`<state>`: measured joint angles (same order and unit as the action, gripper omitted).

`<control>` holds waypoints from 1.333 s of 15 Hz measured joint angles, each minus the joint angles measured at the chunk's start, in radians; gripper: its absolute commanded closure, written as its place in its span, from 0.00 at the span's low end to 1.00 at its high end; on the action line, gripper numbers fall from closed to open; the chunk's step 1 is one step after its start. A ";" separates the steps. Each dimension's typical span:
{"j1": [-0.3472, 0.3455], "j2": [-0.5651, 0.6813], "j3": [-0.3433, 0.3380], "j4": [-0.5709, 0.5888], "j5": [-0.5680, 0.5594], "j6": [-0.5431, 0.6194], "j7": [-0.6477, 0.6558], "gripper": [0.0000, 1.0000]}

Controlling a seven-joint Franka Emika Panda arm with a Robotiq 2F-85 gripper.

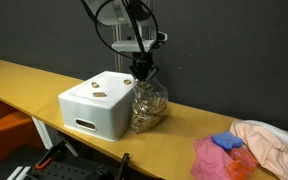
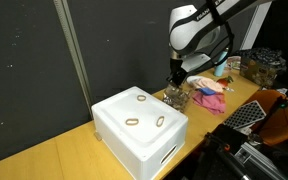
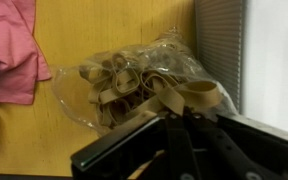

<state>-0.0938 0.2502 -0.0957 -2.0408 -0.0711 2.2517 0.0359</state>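
Where the white box [image 1: 92, 108] ends on the wooden table [image 1: 24, 76], a clear plastic bag [image 1: 149, 104] of tan rubber bands stands touching the box's side. The gripper [image 1: 141, 73] sits on the bag's top, fingers seemingly pinched together on a tan band. Loose bands [image 2: 144, 98] lie on the box's lid, and a pink cloth [image 1: 219, 158] lies well apart from the box.

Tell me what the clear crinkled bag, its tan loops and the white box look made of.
Clear crinkled bag: thin plastic film, likely; glossy, wrinkled, see-through. Tan loops inside: probably rubber bands; matte, flat, limp. White box: smooth matte plastic or foam; can't tell which.
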 measured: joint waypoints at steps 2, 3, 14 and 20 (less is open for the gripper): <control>-0.003 0.000 -0.001 -0.005 0.000 0.025 0.000 0.72; -0.004 0.000 -0.002 -0.006 0.000 0.030 0.000 0.71; 0.011 -0.101 0.011 -0.004 0.009 -0.045 -0.001 0.00; 0.068 -0.107 0.082 0.071 0.083 -0.108 -0.053 0.00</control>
<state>-0.0258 0.1432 -0.0134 -1.9693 0.0118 2.1436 -0.0172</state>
